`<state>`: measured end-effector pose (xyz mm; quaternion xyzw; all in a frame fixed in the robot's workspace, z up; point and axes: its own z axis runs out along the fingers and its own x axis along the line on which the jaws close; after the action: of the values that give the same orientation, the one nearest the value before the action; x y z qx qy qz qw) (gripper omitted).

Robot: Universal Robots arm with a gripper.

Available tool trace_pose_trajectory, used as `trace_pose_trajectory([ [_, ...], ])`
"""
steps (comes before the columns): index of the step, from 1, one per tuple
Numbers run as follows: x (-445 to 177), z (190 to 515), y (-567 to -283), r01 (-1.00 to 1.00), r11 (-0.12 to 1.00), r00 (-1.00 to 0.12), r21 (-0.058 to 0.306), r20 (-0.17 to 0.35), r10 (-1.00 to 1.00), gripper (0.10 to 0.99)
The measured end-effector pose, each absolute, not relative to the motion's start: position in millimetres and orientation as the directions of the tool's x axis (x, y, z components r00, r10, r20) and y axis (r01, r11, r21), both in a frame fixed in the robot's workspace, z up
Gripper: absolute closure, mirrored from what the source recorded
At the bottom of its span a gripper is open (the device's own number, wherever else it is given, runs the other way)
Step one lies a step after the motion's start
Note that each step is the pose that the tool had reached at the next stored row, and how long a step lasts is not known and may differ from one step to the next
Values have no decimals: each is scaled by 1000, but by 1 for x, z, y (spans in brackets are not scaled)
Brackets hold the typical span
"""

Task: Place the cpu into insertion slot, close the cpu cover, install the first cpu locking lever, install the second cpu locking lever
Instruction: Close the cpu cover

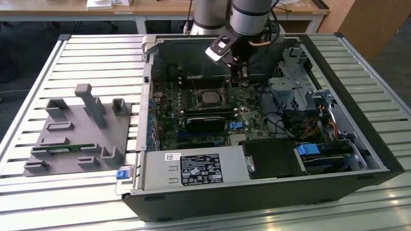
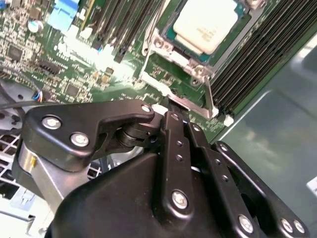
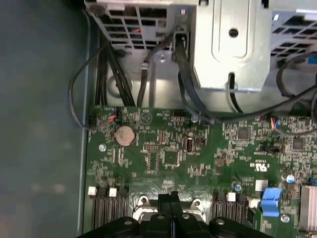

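The cpu [image 2: 205,22] shows its dull silver top, seated in the insertion slot [image 1: 211,97] on the green motherboard. The silver cpu cover [image 2: 171,87] appears to lie flat around the chip, with its metal tab [image 2: 199,74] on the side facing my fingers. In both wrist views my gripper [image 2: 173,110] has its black fingers [image 3: 171,198] pressed together, tips low at the socket's metal edge, beside the chip. Whether a thin locking lever sits between them I cannot tell. In the exterior view the gripper [image 1: 241,73] hangs inside the case, just behind the socket.
Black memory slots [image 2: 247,64] flank the socket. A black card [image 1: 205,122] lies in front of it, the grey power supply [image 1: 192,171] at the case front. Drive cage and cables [image 1: 301,96] fill the exterior view's right. A grey fixture [image 1: 80,132] stands outside on the slatted table.
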<state>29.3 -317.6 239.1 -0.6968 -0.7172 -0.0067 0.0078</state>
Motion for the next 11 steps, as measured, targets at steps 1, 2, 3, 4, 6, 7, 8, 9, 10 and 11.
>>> trace_pose_trajectory([
  [1, 28, 239, -318, 1000, 29, -29, -1, 20, 999, 980],
  [2, 26, 238, -318, 1000, 29, -29, -1, 20, 999, 980],
  [3, 25, 237, -317, 1000, 29, -29, -1, 20, 999, 980],
  [4, 24, 236, -317, 1000, 29, -29, -1, 20, 999, 980],
  [6, 22, 235, -317, 1000, 29, -29, -1, 20, 999, 980],
  [7, 20, 234, -317, 1000, 29, -29, -1, 20, 999, 980],
  [8, 19, 234, -317, 1000, 29, -29, -1, 20, 999, 980],
  [9, 17, 233, -317, 1000, 29, -29, -1, 20, 999, 980],
  [10, 16, 232, -317, 1000, 29, -29, -1, 20, 999, 980],
  [11, 14, 232, -317, 1000, 29, -29, -1, 20, 999, 980],
])
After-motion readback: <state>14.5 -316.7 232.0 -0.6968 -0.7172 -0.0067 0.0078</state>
